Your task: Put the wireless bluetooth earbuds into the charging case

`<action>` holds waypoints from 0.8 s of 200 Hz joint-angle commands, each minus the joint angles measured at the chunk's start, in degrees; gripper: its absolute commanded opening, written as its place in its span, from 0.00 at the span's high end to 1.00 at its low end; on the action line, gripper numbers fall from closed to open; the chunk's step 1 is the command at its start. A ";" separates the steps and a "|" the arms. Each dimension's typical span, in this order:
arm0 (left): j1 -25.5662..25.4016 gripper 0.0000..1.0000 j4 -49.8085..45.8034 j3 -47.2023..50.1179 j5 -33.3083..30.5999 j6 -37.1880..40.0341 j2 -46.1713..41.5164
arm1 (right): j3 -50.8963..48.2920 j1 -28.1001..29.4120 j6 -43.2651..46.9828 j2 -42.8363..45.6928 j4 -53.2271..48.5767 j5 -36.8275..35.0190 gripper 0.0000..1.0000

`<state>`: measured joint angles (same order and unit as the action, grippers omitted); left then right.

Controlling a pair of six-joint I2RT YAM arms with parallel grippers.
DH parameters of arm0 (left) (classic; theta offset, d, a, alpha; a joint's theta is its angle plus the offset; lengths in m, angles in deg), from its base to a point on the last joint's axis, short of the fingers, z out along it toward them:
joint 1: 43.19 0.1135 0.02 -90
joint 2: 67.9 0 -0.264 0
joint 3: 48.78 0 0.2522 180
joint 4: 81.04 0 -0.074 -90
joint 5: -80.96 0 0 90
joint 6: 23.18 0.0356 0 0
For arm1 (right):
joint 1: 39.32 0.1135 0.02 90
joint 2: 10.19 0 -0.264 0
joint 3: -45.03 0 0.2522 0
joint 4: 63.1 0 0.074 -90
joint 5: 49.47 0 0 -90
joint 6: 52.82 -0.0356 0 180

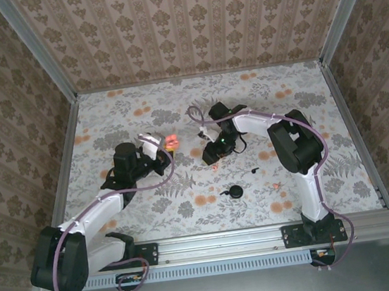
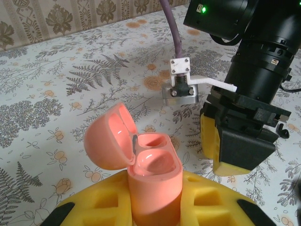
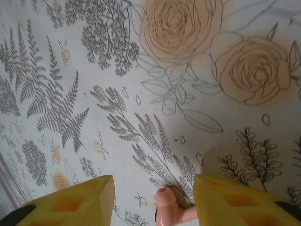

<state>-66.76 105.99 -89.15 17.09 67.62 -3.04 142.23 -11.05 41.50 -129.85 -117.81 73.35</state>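
Left pincer (image 2: 153,209) clamps the charging case (image 2: 155,162) upright, sockets exposed for loading.
My right pincer (image 3: 153,186) gapes around an earbud (image 3: 165,205), perhaps unheld.

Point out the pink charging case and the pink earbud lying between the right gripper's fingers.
pink charging case (image 2: 155,197): left wrist view, on the front wall of its lower half.
pink earbud (image 3: 165,207): right wrist view, on its rounded head.

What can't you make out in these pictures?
Right wrist view: pink earbud cut by the bottom edge; whether the right pincer grips it is unclear.
Left wrist view: the left pincer hides the base of the pink case.
Top view: the black item is too small to identify.
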 commanded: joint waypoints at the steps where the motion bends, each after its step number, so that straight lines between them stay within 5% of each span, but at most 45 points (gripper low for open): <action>1: 0.28 0.84 -0.24 0.42 0.68 -0.62 -0.70 | -1.58 0.31 1.01 0.44 -3.26 -0.78 0.50; 160: 0.28 0.84 -0.70 1.21 0.16 -1.25 -1.83 | -8.04 1.01 -1.50 10.85 -6.93 -2.06 0.51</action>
<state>-66.76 105.23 -88.50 17.06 67.62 -3.17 133.64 -10.35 41.35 -123.64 -122.64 72.25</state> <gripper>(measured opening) 0.207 0.486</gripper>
